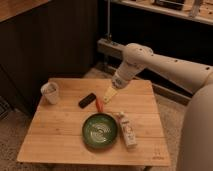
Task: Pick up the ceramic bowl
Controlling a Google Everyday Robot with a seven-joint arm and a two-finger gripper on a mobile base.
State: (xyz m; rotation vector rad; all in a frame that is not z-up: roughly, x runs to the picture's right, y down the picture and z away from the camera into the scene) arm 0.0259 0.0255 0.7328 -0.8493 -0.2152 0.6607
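The ceramic bowl (100, 131) sat on the tabletop (55, 137) near the front edge, a white packet (128, 134) just beside it on the right. Behind it lay a red item (99, 105) and a black item (86, 100). The tool (110, 96) hung near the red item, apart from the bowl; whether open or closed could not be told

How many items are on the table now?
5: cup back-left, black bar and orange item centre, ceramic bowl front-centre, white packet beside it. End effector hovers above the orange item.

White arm (155, 62) angles down-left, pincer (109, 96) pointing downward mid-view
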